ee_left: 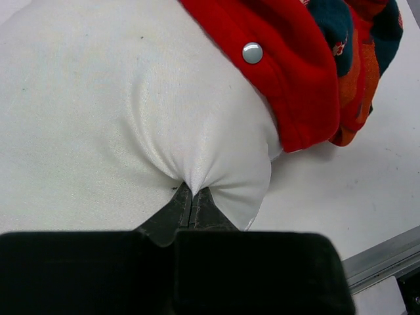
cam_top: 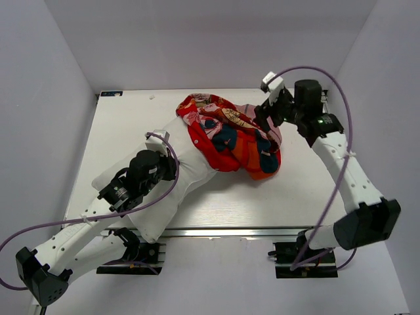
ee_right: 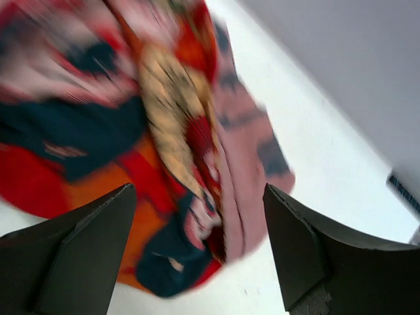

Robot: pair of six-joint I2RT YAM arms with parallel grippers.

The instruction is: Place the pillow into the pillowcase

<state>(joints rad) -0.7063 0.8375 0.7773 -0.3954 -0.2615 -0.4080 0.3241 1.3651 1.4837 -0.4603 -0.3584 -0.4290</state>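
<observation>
The white pillow (cam_top: pixel 172 172) lies slanted across the table's left half, its far end under the red-orange pillowcase (cam_top: pixel 226 134), which is bunched in a heap at the table's middle back. My left gripper (cam_top: pixel 159 139) is shut on a pinch of the pillow's fabric (ee_left: pixel 192 176); the pillowcase's red hem with a metal snap (ee_left: pixel 252 52) lies over the pillow just beyond. My right gripper (cam_top: pixel 262 120) is open and empty, hovering above the pillowcase's right, faded pink side (ee_right: pixel 243 151). The right wrist view is blurred.
The white table (cam_top: pixel 308 190) sits inside grey walls at left, back and right. A metal rail (cam_top: pixel 216 231) runs along its near edge. The purple cables loop beside both arms.
</observation>
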